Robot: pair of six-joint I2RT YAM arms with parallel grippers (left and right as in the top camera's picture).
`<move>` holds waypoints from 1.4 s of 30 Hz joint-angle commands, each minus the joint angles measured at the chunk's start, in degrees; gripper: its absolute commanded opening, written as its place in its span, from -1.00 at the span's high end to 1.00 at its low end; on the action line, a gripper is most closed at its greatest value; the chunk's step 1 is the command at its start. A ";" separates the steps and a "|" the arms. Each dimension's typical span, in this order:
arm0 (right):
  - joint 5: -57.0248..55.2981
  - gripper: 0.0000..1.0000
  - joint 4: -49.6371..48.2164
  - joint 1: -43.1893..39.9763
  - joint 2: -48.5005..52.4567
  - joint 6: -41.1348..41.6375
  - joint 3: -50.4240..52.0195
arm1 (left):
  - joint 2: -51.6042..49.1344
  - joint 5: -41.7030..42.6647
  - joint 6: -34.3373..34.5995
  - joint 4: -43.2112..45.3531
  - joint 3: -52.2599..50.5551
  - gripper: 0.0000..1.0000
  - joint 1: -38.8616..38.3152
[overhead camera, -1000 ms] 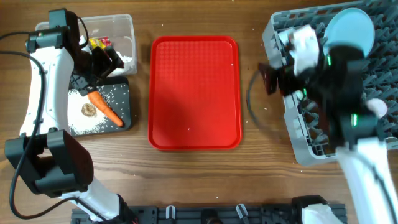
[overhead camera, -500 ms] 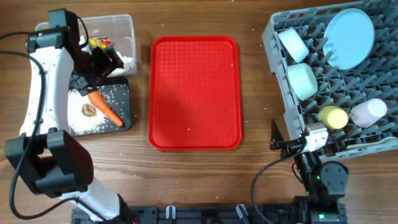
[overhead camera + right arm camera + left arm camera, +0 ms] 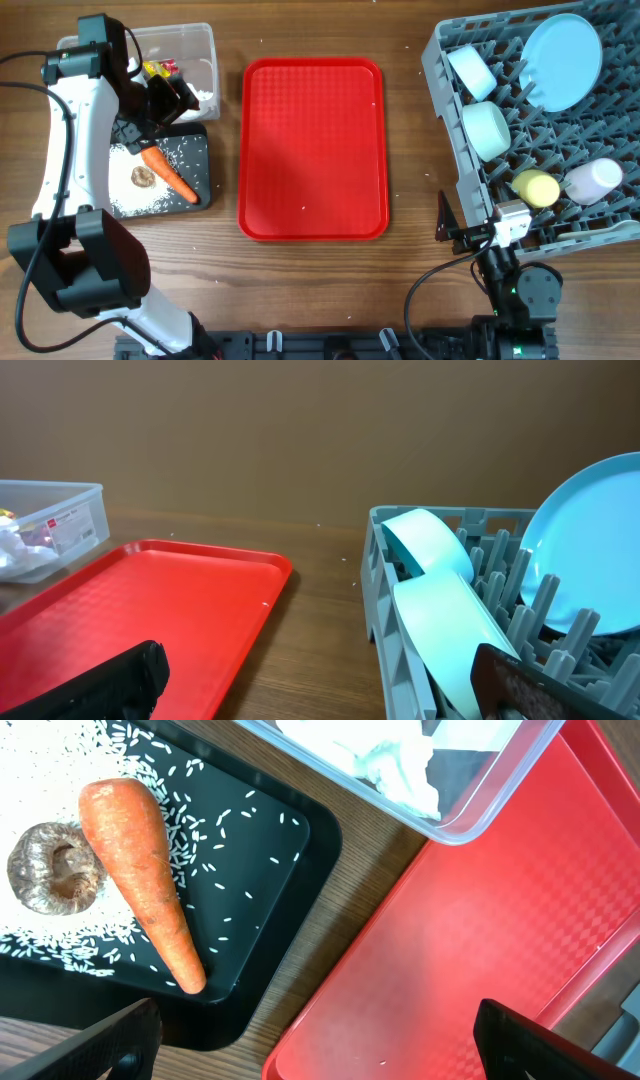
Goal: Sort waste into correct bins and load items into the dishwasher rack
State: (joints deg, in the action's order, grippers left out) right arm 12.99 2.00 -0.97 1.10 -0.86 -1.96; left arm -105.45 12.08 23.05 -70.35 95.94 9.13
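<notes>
Seemingly little left to shift. On the black tray: carrot, brown lump just beside its thick end, rice scattered around both. In the clear tub, just beside the tray's far edge: tissue and wrappers. Between bins and rack, only the red tray, with nothing on it. In the rack: plate on edge at the far corner, far bowl and near bowl on edge along the wall facing the red tray, yellow cup and pink cup side by side. No spoon picked out with any certainty.

Left gripper hanging over the seam between black tray, tub and red tray, fingers spread wide, nothing between them. Right gripper low at the rack's near corner, well apart from the waste, fingers likewise spread and empty, looking straight ahead between the red tray and the rack.

For a second look at any waste, clearly a left-arm job: carrot up and to the left of the fingers in the wrist view, close by the gripper from overhead. Long axis slanting, thick end toward the tub, tip toward the robot and the red tray; so, probably, a grasp across the middle, jaws turned square to that slant and not along it. For anything in the rack, the right arm, just beside it.
</notes>
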 commanded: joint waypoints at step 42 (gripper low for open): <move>-0.81 -1.00 -0.48 -0.17 -0.31 0.90 0.48 | 102.05 -9.40 -9.09 65.94 -95.60 -1.00 -8.22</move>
State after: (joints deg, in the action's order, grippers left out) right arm 12.95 1.65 -0.97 1.26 -0.84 -1.93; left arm -6.15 3.60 13.23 -3.95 0.64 0.51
